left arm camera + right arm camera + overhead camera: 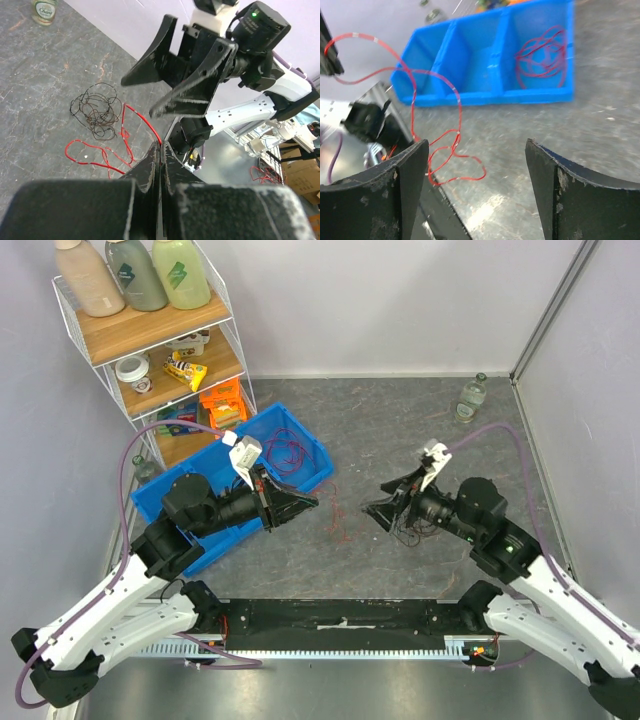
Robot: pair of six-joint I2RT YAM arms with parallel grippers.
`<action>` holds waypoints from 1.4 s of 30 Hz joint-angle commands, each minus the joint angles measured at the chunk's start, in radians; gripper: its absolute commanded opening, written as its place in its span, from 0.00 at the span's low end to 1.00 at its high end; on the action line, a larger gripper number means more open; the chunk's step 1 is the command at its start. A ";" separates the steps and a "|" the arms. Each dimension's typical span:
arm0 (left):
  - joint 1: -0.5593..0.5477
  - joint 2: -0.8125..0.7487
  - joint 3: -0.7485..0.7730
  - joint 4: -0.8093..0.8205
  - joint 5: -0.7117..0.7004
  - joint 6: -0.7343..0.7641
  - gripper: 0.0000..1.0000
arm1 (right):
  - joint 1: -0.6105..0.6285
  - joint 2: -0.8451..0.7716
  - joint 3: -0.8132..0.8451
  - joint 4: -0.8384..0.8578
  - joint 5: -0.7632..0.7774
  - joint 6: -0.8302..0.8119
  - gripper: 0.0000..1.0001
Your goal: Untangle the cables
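My left gripper (303, 504) is shut on a thin red cable (336, 515), which hangs from its tips in the air; the left wrist view shows the closed tips (161, 150) with the red cable (142, 120) running away from them. A black cable bunch (97, 107) lies beside the red one, under my right arm (412, 530). My right gripper (384, 510) is open and empty, facing the left one; it also shows in the left wrist view (167, 82). In front of its fingers (395, 185) the red cable (451, 150) loops in the air. A dark red-magenta bunch (542, 55) lies in the blue bin (490, 95).
The blue bin (310, 475) with three compartments sits at left, under my left arm. A wire shelf (160, 330) with bottles and boxes stands at the back left. A glass bottle (472, 397) stands at the back right by the wall.
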 commanded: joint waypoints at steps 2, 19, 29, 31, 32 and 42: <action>-0.004 -0.003 0.003 0.012 -0.017 0.043 0.02 | 0.005 0.087 -0.056 0.140 -0.275 0.013 0.84; -0.001 0.035 0.000 -0.013 -0.015 0.063 0.02 | 0.005 0.115 -0.155 0.285 -0.262 0.061 0.00; -0.001 0.199 0.002 -0.217 -0.212 0.122 0.02 | 0.005 0.035 -0.071 0.103 -0.157 0.053 0.00; -0.001 0.234 -0.008 -0.229 -0.200 0.126 0.07 | 0.005 0.040 -0.088 0.140 -0.163 0.073 0.00; -0.001 0.245 -0.018 -0.231 -0.195 0.126 0.12 | 0.005 0.044 -0.098 0.152 -0.148 0.081 0.00; -0.002 0.184 -0.112 -0.228 -0.238 0.117 0.82 | 0.003 0.037 -0.128 0.177 0.125 0.251 0.00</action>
